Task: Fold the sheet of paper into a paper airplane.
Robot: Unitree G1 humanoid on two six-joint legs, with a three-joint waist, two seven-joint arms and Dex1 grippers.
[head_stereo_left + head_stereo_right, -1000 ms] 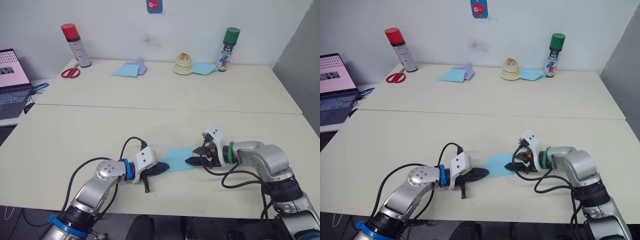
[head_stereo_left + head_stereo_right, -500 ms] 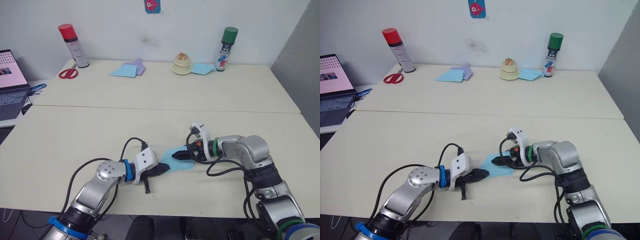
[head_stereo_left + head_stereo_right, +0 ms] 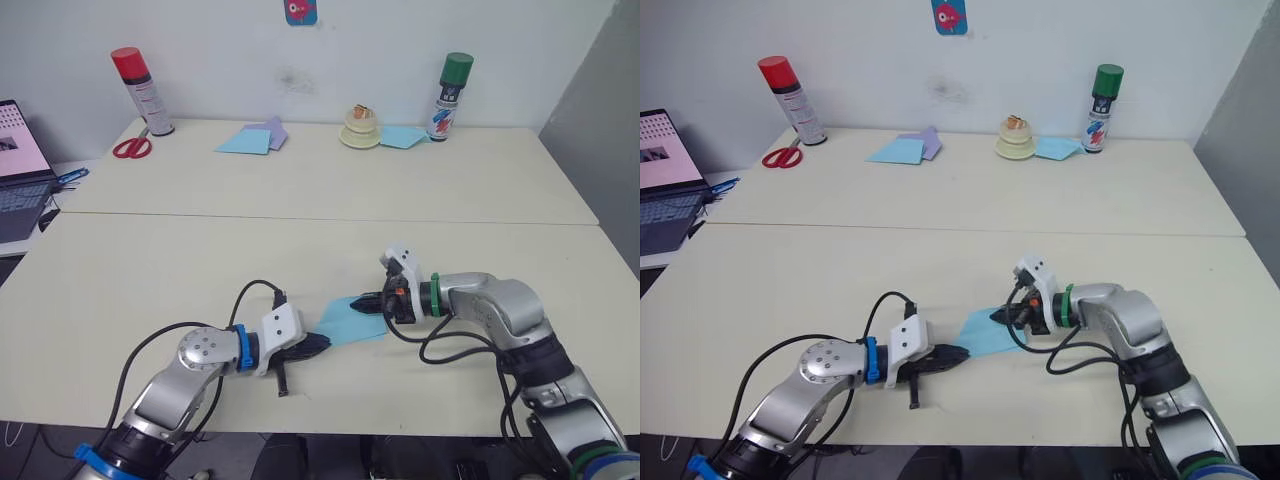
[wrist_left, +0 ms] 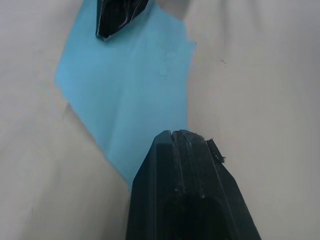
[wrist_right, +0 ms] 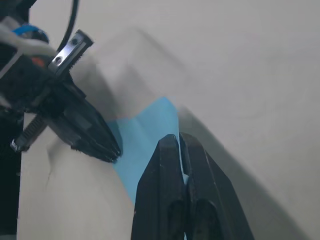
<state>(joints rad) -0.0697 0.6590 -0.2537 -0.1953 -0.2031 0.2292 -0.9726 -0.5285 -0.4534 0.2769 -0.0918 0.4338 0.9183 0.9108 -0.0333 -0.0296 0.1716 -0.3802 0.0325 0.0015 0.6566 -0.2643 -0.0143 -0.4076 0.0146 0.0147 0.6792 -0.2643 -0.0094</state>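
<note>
The sheet of paper (image 3: 350, 322) is light blue and lies near the table's front, between my two grippers. My left gripper (image 3: 322, 343) is shut, and its tip rests on the sheet's near left corner (image 4: 130, 90). From the right, my right gripper (image 3: 368, 302) reaches over the sheet's far right edge and is shut on it. A sliver of blue (image 5: 145, 135) shows at its closed fingers. The left gripper's black tip (image 5: 107, 150) touches the sheet's opposite corner.
At the table's back stand a red spray can (image 3: 130, 90), red scissors (image 3: 132, 147), light-blue and lilac sheets (image 3: 255, 138), a cream dish (image 3: 360, 130) on another blue sheet, and a green spray can (image 3: 448, 96). A laptop (image 3: 15, 170) sits at the far left.
My right gripper moved left over the sheet's right edge and closed from wide open. The left gripper stayed shut at the near corner. The camera shifted slightly.
</note>
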